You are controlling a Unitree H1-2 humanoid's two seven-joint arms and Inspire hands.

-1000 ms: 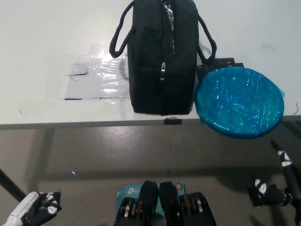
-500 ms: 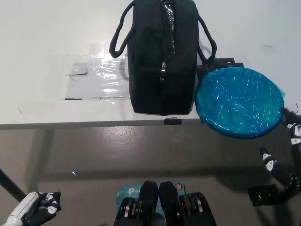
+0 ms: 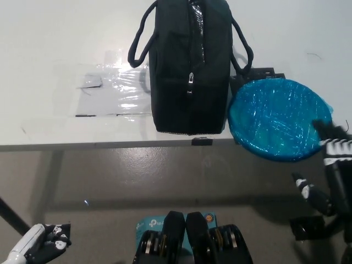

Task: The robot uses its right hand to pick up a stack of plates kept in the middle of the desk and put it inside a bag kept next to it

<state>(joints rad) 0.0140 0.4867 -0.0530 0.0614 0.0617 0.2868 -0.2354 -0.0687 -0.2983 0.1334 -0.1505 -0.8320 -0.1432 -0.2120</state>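
1. The stack of plates [image 3: 280,118], wrapped in shiny blue film, sits at the desk's [image 3: 55,44] near edge, hanging over it a bit. It's just up and to the left of the black right hand [image 3: 329,165], not lifted yet.
2. That right hand has climbed a lot in the last second: it was just above table height, now its fingertips [image 3: 330,132] overlap the stack's lower right rim. Fingers look spread wide, holding nothing. Can't tell if it's actually touching.
3. So I'd say the reach is nearly done and the grab comes next.
4. The black bag [image 3: 190,66] is further left of the hand, right beside the plates, upright, handles up. Hard to say how open the top is.
5. White left hand [image 3: 41,245] rests down at the bottom left, off the desk; can't tell its fingers.
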